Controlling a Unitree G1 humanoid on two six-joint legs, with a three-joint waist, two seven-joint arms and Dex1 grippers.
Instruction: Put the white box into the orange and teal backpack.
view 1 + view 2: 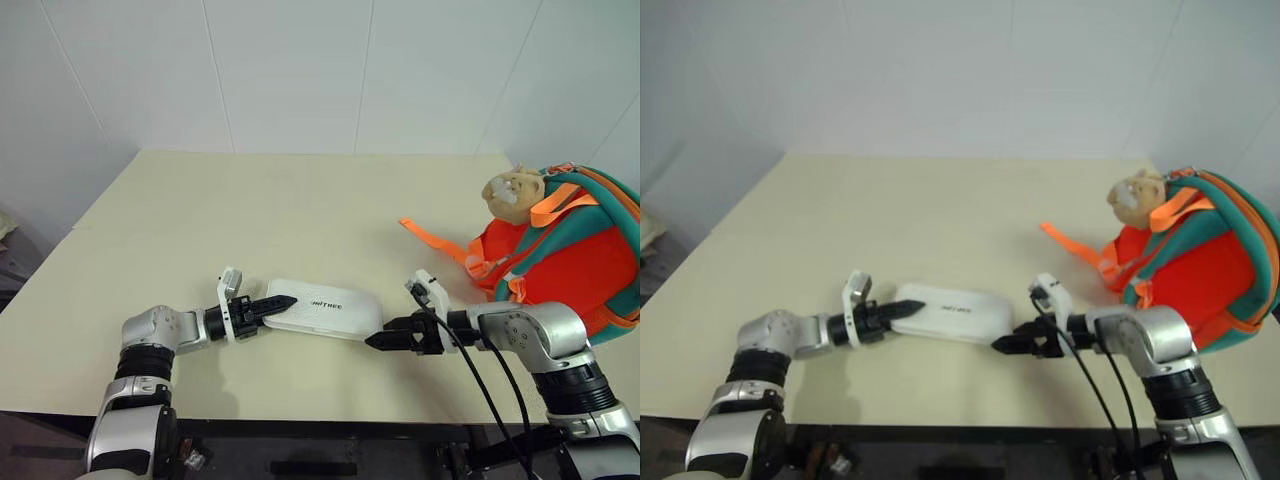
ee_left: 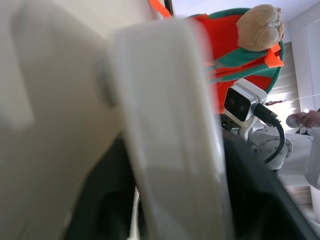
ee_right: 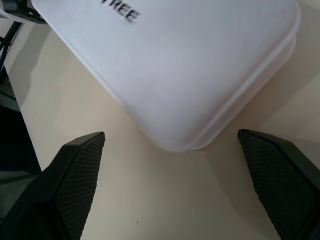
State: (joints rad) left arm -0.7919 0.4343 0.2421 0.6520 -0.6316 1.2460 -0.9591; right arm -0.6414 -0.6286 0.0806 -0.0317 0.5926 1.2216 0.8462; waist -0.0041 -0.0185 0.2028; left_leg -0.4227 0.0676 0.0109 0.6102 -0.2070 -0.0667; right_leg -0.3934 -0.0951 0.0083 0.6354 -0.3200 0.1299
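On my cream table (image 1: 300, 210), the rounded orange and teal backpack (image 1: 570, 262) with its tan plush charm (image 1: 512, 193) sits far right, an orange strap (image 1: 432, 240) trailing toward the flat white rectangular box (image 1: 325, 308) lying mid-table. My left gripper (image 1: 272, 306) has its fingers closed over the box's left end. My right gripper (image 3: 170, 192) stands spread wide, the box's right end just ahead, untouched.

Lighting is bright, even and diffuse. Soft shadows fall on the counter (image 1: 300, 210) beneath both arms. The right eye view is slightly hazier. In the left wrist view, the white box (image 2: 165, 140) is blurred, out of focus.
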